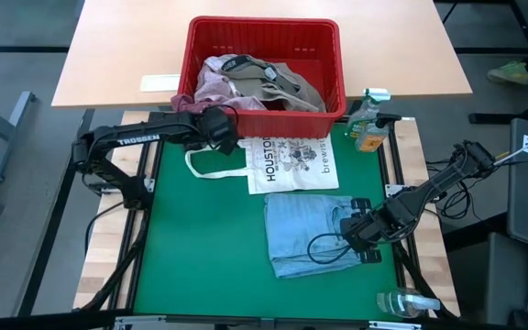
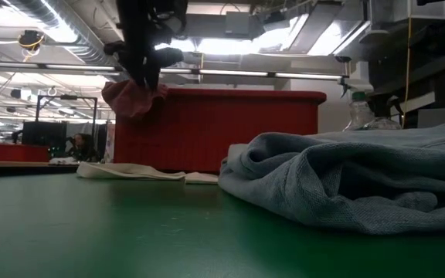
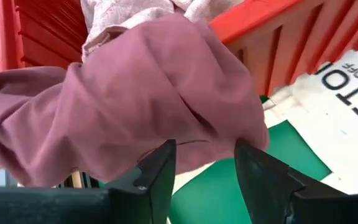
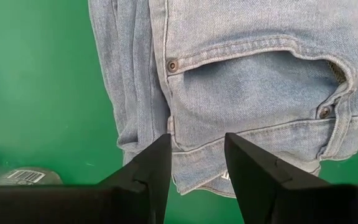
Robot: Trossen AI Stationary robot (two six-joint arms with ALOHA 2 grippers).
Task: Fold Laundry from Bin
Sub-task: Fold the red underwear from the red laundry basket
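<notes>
Two risks we flag, left to right. Left gripper (image 3: pixel 204 171) at bin (image 1: pixel 333 41) near-left corner, jaws apart, maroon garment (image 3: pixel 123 106) draped over rim just ahead of fingertips, no clamp visible; we judge cloth may slide off rim onto HOUSTON tote (image 1: pixel 291 165) or table edge. Right gripper (image 4: pixel 197 163) over folded jeans (image 4: pixel 247 81) on green mat (image 1: pixel 200 247), jaws apart, gripping nothing; we judge low pass may snag waistband, undo fold. Rest of laundry (image 1: pixel 264 82) sits in bin.
</notes>
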